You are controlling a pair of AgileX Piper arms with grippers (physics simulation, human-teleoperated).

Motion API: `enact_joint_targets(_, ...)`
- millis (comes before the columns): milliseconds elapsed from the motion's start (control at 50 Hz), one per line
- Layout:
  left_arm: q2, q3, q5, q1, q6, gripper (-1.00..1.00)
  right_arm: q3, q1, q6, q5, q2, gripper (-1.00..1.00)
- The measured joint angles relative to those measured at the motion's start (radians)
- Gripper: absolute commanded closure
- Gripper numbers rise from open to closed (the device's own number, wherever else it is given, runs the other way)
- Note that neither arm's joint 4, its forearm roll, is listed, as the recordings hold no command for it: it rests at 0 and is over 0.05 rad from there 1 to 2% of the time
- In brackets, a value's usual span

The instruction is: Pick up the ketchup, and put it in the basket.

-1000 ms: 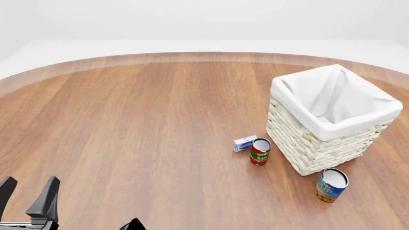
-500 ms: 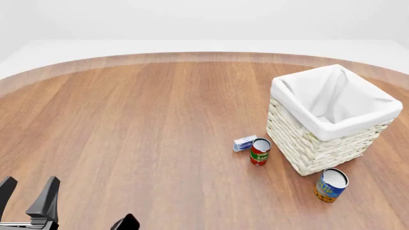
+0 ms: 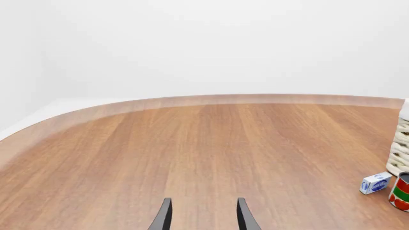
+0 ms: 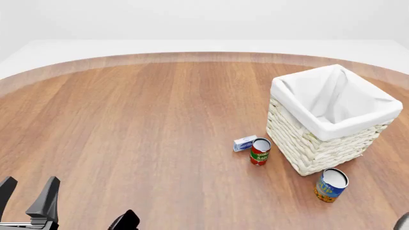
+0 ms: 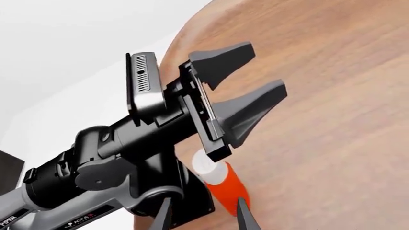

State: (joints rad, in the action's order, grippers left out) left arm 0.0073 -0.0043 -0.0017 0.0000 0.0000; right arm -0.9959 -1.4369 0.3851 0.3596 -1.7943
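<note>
The ketchup, a red-orange bottle with a white cap, shows only in the right wrist view, lying on the wood under the left arm. My right gripper is open, and the bottle's lower end lies between its fingertips. In the front view only a dark tip of the right gripper shows at the bottom edge. My left gripper is open and empty near the table's front left, and also shows as left gripper. The basket, cream wicker with white lining, stands at the right.
A red-and-green can and a small blue-and-white box sit just left of the basket. A blue-and-orange can stands in front of it. The table's curved edge runs along the far side.
The right gripper's dark tip at the front view's bottom edge has crept left and slightly up. A dark part of the right arm now shows at the bottom right corner. The left arm stays still.
</note>
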Motion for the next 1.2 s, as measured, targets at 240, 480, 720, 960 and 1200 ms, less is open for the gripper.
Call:
enact_joint_targets(240, 0.0, 0.0, 0.0, 0.0, 0.0, -1.0, -0.002, 0.017, 0.001, 0.001, -0.011, -1.0)
enact_joint_targets(480, 0.0, 0.0, 0.0, 0.0, 0.0, -1.0, -0.009, 0.008, 0.006, 0.003, -0.026, -1.0)
enact_joint_targets(720, 0.0, 0.0, 0.0, 0.0, 0.0, -1.0, -0.031, 0.003, 0.005, -0.007, -0.047, -1.0)
enact_joint_targets(960, 0.0, 0.0, 0.0, 0.0, 0.0, -1.0, -0.063, 0.009, -0.002, -0.024, -0.077, -1.0)
enact_joint_targets(1200, 0.0, 0.0, 0.0, 0.0, 0.0, -1.0, -0.094, 0.01, -0.009, -0.042, -0.101, -1.0)
